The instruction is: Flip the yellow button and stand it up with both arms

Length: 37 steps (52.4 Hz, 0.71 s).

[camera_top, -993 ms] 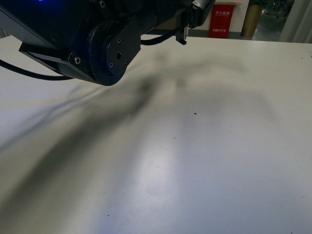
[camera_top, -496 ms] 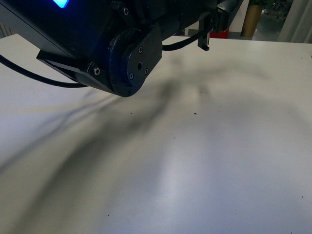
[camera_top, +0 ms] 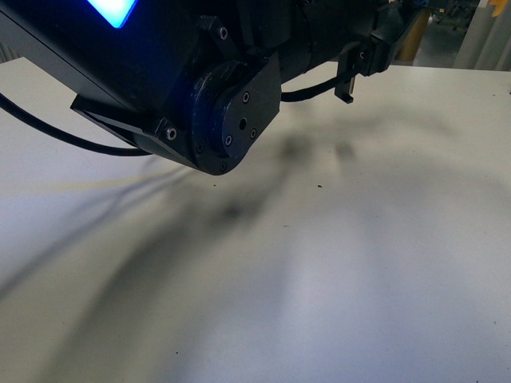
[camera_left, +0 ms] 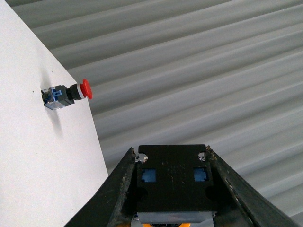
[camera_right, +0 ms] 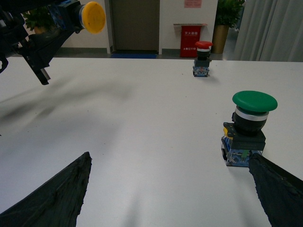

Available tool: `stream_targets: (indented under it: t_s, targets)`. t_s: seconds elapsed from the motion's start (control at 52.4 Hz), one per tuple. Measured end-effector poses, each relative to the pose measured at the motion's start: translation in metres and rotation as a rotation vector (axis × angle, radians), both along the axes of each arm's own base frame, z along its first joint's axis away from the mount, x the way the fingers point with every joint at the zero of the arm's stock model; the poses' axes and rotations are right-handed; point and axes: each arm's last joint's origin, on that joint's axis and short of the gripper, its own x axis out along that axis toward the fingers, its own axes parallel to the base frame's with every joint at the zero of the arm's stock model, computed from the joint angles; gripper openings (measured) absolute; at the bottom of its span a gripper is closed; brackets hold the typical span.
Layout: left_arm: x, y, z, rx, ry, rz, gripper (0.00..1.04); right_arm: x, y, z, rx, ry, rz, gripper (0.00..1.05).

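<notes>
Since the prior frame, left arm [camera_top: 231,120] has swung rightward across the front view, its blue strip [camera_top: 116,9] showing more. Left gripper [camera_left: 171,156] is clamped on the yellow button [camera_right: 83,15], carried aloft above the table [camera_right: 142,118], cap [camera_right: 93,17] sideways. Right gripper [camera_right: 169,158] stands spread and empty. Assessment: light, rigid plastic; smooth round cap likely slippery, so take the boxy block [camera_right: 66,10] by its flat sides. Appearance: flat yellow cap, blue block, black base [camera_left: 173,179] with two blue windows.
</notes>
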Motion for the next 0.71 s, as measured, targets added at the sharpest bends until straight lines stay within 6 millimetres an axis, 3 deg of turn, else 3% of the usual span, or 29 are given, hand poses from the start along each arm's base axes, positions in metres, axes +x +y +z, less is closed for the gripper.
stream_targets:
  t_s: [0.707]
  targets:
    - [-0.0078, -0.0033, 0.0035, 0.039, -0.037, 0.001, 0.36, 0.0, 0.0, 0.0, 0.0, 0.0, 0.0, 0.97]
